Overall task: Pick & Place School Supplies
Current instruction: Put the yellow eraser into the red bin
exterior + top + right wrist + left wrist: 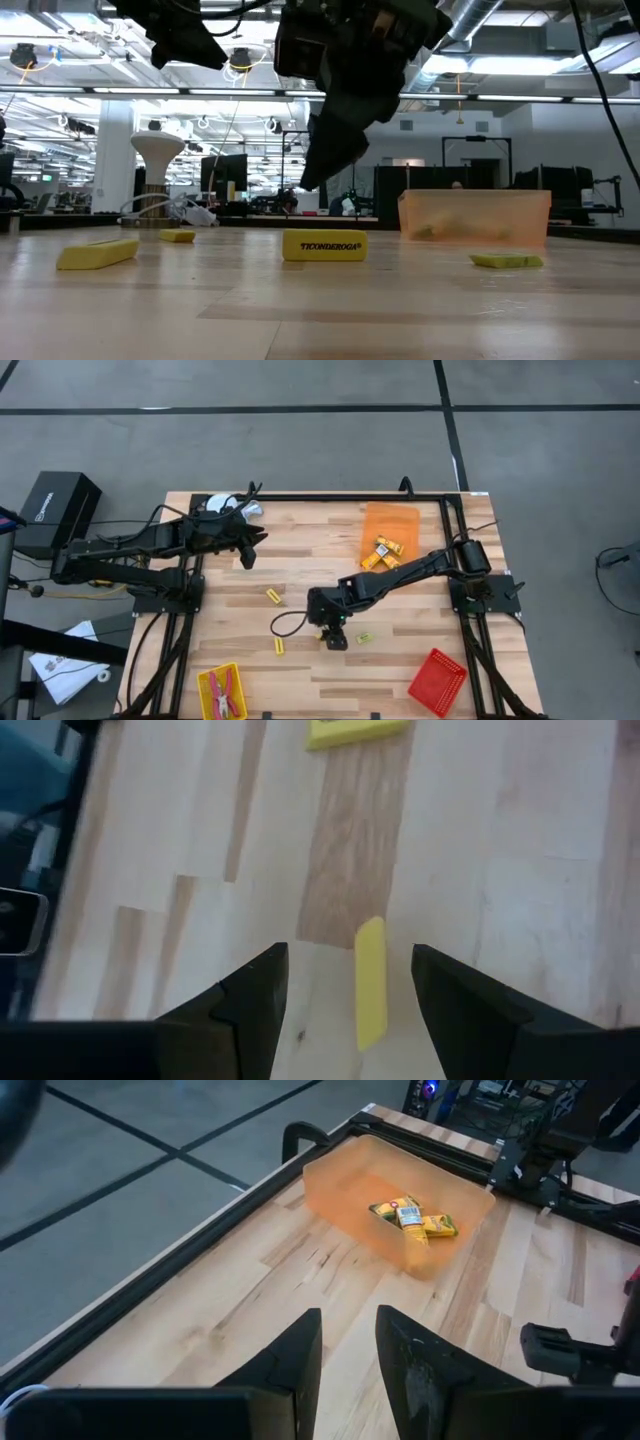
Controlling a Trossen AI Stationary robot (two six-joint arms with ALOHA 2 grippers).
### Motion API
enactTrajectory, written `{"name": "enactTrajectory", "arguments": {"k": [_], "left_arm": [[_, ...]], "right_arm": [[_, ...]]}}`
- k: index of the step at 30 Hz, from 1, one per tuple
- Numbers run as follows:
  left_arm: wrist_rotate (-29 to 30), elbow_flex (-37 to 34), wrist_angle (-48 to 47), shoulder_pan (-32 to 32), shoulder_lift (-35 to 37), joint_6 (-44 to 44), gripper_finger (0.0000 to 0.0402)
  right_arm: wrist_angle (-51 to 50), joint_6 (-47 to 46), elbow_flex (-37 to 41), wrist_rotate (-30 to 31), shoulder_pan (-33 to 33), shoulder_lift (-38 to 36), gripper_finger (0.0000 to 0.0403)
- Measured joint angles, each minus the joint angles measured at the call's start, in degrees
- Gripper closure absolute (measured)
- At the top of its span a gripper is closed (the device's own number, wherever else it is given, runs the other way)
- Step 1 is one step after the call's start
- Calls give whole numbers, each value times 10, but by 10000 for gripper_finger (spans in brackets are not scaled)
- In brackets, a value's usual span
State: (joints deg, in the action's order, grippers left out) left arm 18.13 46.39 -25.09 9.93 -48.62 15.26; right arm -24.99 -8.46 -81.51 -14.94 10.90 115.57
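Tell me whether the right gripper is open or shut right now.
Open. In the right wrist view the right gripper has its fingers spread wide, with a yellow stick lying on the table between them, not yet gripped.

We read one legible marking: dark lettering "TICONDEROGA" along the side of a yellow block [323, 245] lying on the table [320, 310] in the low view. Labels on other supplies are too small to read.

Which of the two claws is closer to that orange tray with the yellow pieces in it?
The right gripper, though neither is close: it hangs open over the table's middle, nearer the front than the orange tray. The left gripper hovers farther off, across the table.
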Motion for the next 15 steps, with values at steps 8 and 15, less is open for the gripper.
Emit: {"name": "enactTrajectory", "arguments": {"k": [8,15], "left_arm": [[0,0,0,0,0,-6,309],[0,0,0,0,0,-15,309]], "right_arm": [[17,7,28,2,-9,0,198],[35,14,37,0,-8,0,198]]}}
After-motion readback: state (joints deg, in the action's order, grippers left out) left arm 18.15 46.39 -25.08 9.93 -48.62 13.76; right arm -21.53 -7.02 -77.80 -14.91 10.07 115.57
